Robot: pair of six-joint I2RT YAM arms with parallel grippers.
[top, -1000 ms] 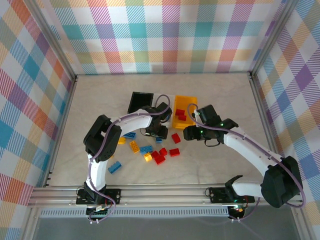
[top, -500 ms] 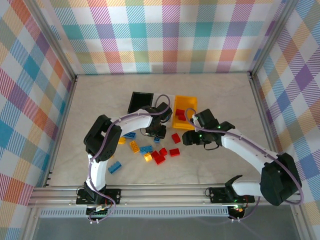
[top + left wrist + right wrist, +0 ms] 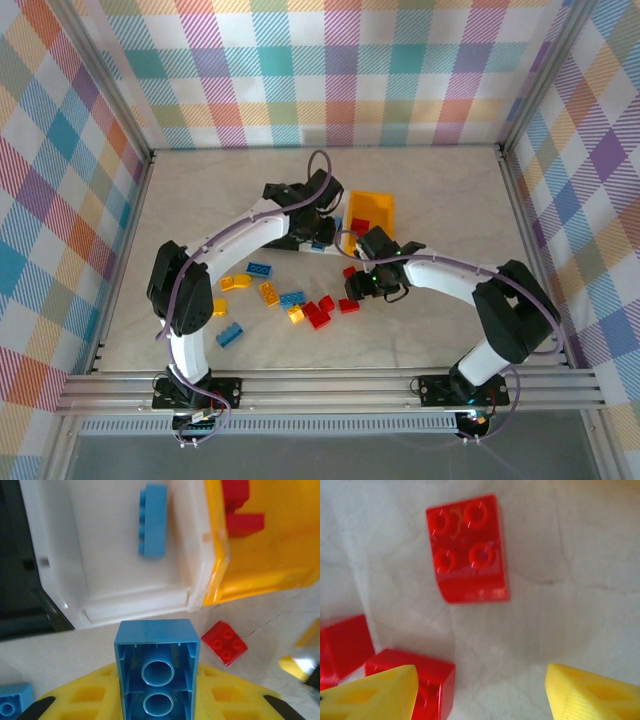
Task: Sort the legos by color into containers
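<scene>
Your left gripper (image 3: 157, 704) is clenched on a blue brick (image 3: 156, 645). The brick is held end-on, so its hollow underside with two round tubes faces the wrist camera. It hangs just short of the white bin's (image 3: 135, 605) near wall, not yet over the opening. Carry it past that wall and well inside the rim before you let go. The yellow-orange bin (image 3: 260, 580) presses against the white bin's right side and the black bin (image 3: 15, 580) against its left, so an off-centre release could land in the wrong colour. A longer blue brick (image 3: 152, 520) lies flat on the white bin's floor toward the far end, so aim for the bare floor.

Your right gripper (image 3: 480, 695) stands released, with nothing between its fingers. It sits over a red four-stud brick (image 3: 470, 550) on the table, on the near side of the white bin. Centre that brick before closing, because other red bricks (image 3: 415, 675) crowd one finger.
</scene>
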